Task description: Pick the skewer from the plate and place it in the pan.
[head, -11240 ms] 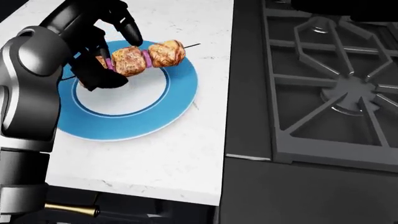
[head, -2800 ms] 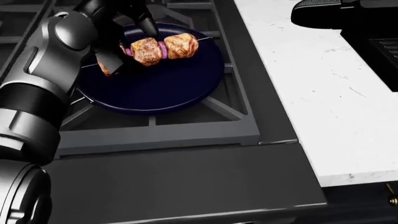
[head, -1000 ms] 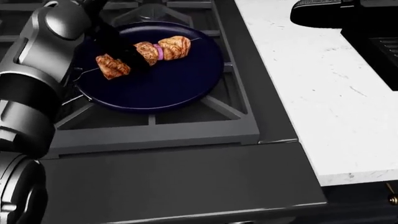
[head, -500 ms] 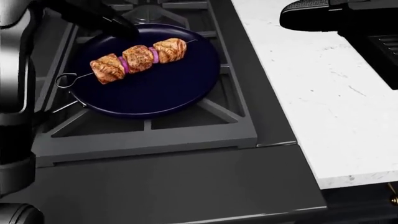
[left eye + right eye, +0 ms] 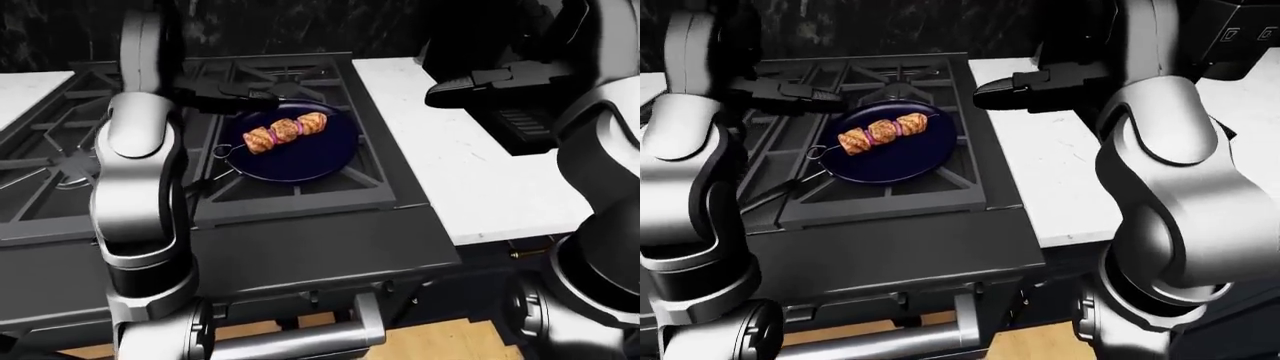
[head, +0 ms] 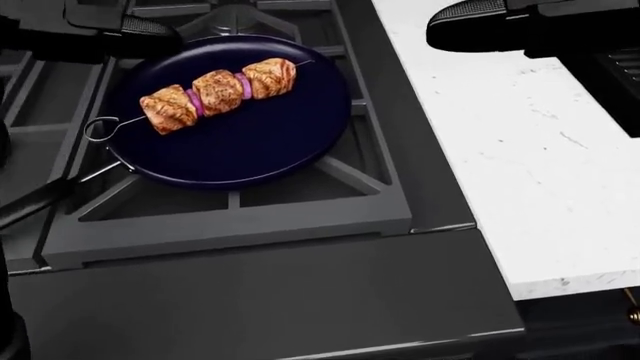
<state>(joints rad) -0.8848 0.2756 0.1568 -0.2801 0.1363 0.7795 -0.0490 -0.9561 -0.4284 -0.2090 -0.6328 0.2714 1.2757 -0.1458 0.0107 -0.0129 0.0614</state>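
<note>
Head view: the skewer (image 6: pixel 217 92) lay inside the dark blue pan (image 6: pixel 262 142), which sat on the stove grate (image 6: pixel 300 206). Its long axis ran diagonally, the ring end at lower left reaching past the pan's left rim and the pointed tip at upper right inside the rim. Three meat chunks sat along it with purple slices between. Bare pan floor lay open below and right of the skewer. The pan handle (image 6: pixel 40 199) ran off toward the lower left. The left hand (image 6: pixel 120 34) hovered at the pan's upper-left rim, fingers extended, apart from the skewer and holding nothing. The white counter (image 6: pixel 520 172) bordered the stove on the right.

Left-eye view: the right hand (image 5: pixel 480 79) hung over the counter, well apart from the pan; whether its fingers were spread or together could not be told.

Right-eye view: the stove's flat lower edge (image 5: pixel 890 247) was bare below the grate. No legible writing or brand appeared in any view.
</note>
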